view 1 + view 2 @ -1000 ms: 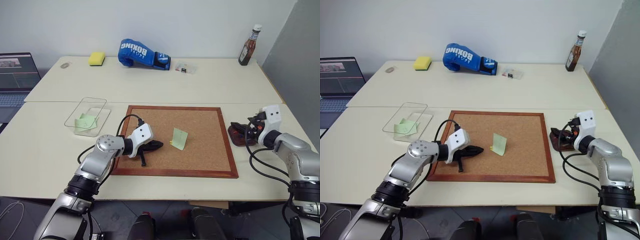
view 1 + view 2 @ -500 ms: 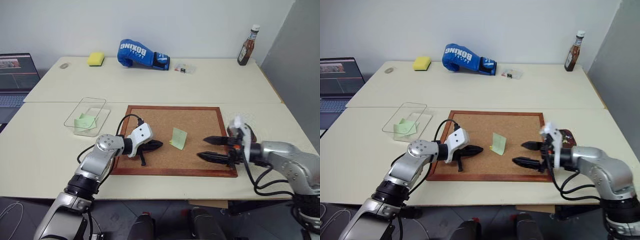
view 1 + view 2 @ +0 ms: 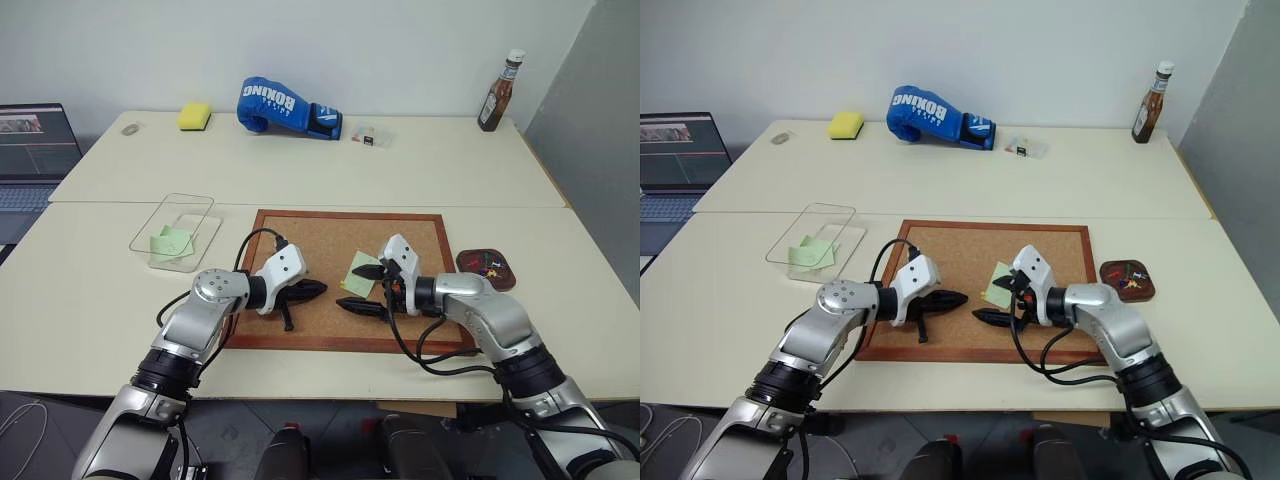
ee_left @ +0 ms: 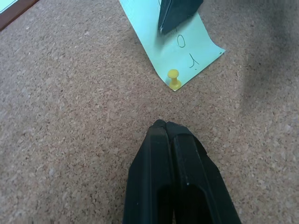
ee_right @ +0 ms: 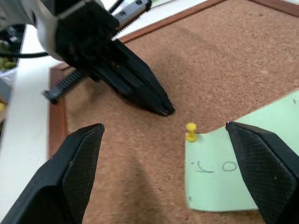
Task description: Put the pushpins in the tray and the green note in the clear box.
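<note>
A big corkboard (image 3: 340,240) lies in the middle of the table. A green note (image 3: 357,274) sits near the middle of the board, held at one corner by a yellow pin (image 4: 174,79). Some writing shows on the note.

The left gripper (image 3: 322,289) rests on the board at about 9 o'clock from the note, close to the pin but not touching it. Its two black fingers are pressed together and hold nothing.

The right gripper (image 3: 361,288) is at the note from the 3 o'clock side. Its fingers are spread wide, one over the note and one beside it, and they are not squeezing it.

The tray (image 3: 486,270) sits just off the board at 3 o'clock, with a few colored pins (image 3: 487,266) in it. The clear box (image 3: 176,232) is off the board at 9 o'clock, with another green slip (image 3: 170,242) inside.
</note>
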Tool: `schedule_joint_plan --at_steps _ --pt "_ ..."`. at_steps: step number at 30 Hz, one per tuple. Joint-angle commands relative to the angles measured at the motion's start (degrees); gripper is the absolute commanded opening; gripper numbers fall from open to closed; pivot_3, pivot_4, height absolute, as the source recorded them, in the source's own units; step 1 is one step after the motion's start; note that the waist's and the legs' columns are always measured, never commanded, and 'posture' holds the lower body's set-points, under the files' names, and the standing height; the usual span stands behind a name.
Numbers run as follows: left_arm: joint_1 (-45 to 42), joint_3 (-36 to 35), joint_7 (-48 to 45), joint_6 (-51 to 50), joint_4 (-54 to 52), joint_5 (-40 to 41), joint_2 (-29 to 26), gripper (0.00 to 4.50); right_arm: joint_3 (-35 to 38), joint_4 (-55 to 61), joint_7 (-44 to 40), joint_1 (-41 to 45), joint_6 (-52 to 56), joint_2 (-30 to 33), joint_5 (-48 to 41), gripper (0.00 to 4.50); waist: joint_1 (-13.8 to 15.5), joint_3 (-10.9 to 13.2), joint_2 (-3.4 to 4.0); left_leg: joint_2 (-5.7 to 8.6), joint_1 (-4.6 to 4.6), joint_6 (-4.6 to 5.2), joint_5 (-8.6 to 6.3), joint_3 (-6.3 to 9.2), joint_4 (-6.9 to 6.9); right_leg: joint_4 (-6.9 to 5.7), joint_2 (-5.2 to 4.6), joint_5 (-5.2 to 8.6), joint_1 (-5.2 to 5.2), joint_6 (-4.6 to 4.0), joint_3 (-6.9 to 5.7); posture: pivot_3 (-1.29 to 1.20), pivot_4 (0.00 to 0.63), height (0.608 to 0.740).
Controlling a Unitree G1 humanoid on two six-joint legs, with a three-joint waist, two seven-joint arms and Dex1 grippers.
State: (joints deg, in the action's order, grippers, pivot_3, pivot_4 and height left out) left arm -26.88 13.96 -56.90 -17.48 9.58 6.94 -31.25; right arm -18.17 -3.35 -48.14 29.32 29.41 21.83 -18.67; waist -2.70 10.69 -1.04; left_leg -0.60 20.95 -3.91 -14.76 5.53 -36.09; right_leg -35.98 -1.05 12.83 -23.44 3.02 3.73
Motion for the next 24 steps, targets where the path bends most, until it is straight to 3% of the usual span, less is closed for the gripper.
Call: schedule_joint_plan --at_steps 1,6,9,24 --pt "1.6 0.7 1.5 -3.3 3.8 -2.3 -0.6 0.0 -0.4 -2.7 -0.8 0.6 -7.1 -1.3 3.5 4.43 -0.1 0.0 0.0 0.0 -0.01 0.0 0.0 -0.01 0.0 0.0 0.0 0.0 0.01 0.0 0.0 0.0 0.15 0.74" --pt "1.9 0.7 1.6 -3.6 3.1 -2.4 -0.4 0.0 -0.1 -5.5 -0.7 0.7 -11.3 -4.3 4.9 4.43 -0.3 0.0 0.0 -0.01 -0.03 0.0 0.0 -0.01 0.0 -0.02 0.01 0.0 0.02 0.0 0.0 0.0 0.15 0.74" --pt "1.9 0.7 1.6 -3.7 3.0 -2.5 -0.3 0.0 0.1 -7.2 -0.8 1.4 -12.6 -6.0 5.5 4.04 -0.3 0.0 0.0 -0.01 -0.03 0.0 0.0 0.0 0.0 -0.04 0.02 0.0 0.02 0.0 0.01 0.0 0.15 0.74" --pt "2.7 0.8 1.7 -4.0 1.9 -2.5 -0.4 0.0 0.4 -14.7 0.5 3.0 -18.1 -8.1 10.9 0.93 -0.4 0.0 0.02 -0.01 -0.04 0.0 0.01 -0.01 0.0 -0.06 0.02 -0.01 0.04 0.0 0.02 0.0 0.15 0.74"
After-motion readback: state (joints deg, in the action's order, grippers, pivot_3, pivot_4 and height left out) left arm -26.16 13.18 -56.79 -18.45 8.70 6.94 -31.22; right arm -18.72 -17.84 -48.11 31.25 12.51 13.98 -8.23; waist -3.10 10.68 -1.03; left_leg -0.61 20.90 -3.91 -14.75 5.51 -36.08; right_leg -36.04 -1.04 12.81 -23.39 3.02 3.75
